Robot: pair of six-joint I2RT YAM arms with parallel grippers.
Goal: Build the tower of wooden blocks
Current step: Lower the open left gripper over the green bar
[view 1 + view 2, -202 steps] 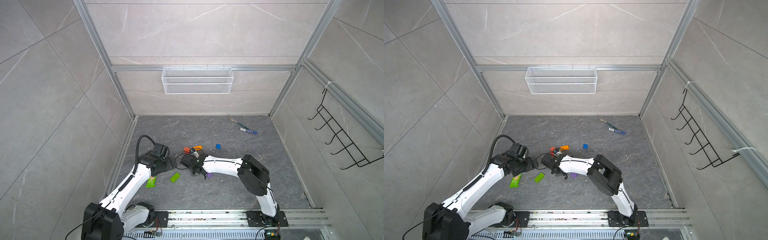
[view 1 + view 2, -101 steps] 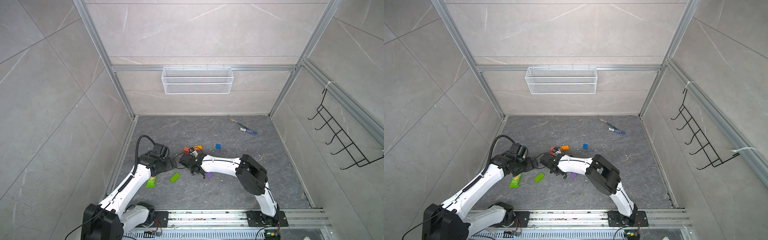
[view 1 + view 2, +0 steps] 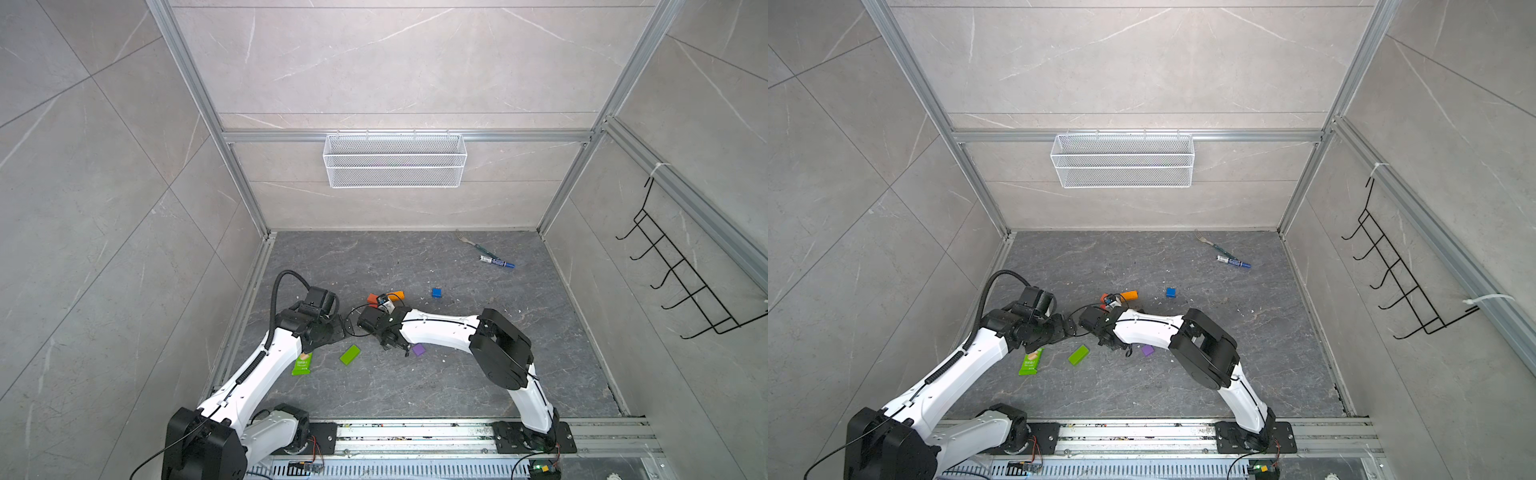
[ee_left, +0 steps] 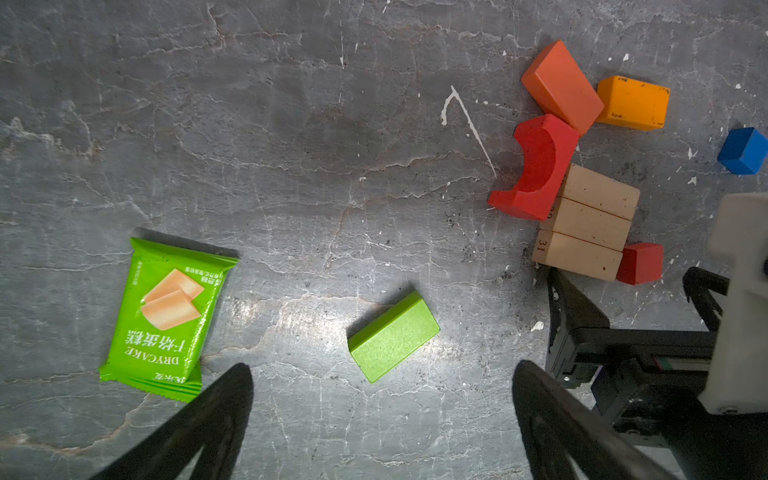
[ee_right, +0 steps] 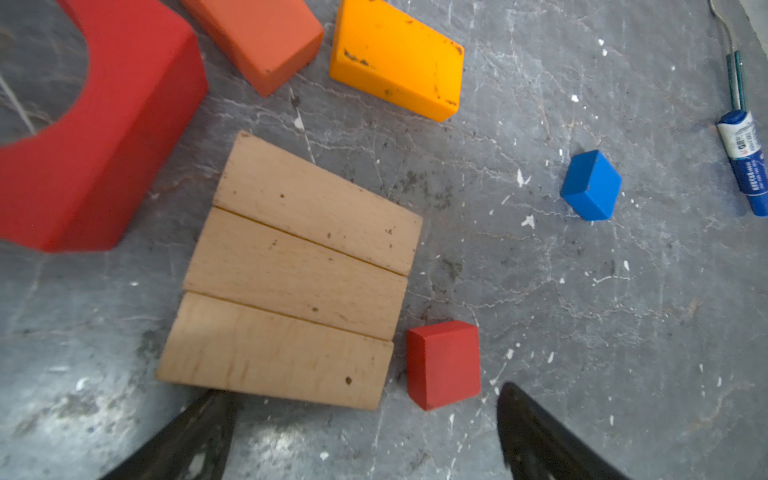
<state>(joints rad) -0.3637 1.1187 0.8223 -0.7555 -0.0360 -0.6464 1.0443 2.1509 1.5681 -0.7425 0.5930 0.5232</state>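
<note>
Three tan bars (image 5: 291, 270) lie flat side by side, nothing on them; no tower stands in view. Round them lie a red arch (image 5: 104, 124), a red-orange block (image 5: 257, 33), an orange bar (image 5: 395, 62) and a red cube (image 5: 442, 361). A blue cube (image 3: 436, 292) sits apart. The purple cube (image 3: 418, 349) lies beside the right forearm. My right gripper (image 5: 363, 399) hangs open and empty at the nearest tan bar's edge. My left gripper (image 4: 382, 382) is open and empty just short of the green bar (image 4: 392, 336).
A green snack wrapper (image 4: 166, 316) lies beside the left gripper, near the left wall. A blue marker (image 3: 496, 262) and a fork (image 3: 471, 243) lie at the back right. The two grippers hang close together, with a loose black cable (image 3: 353, 322) between them.
The right arm has crept slightly to the left. The left arm and the blocks have not moved.
</note>
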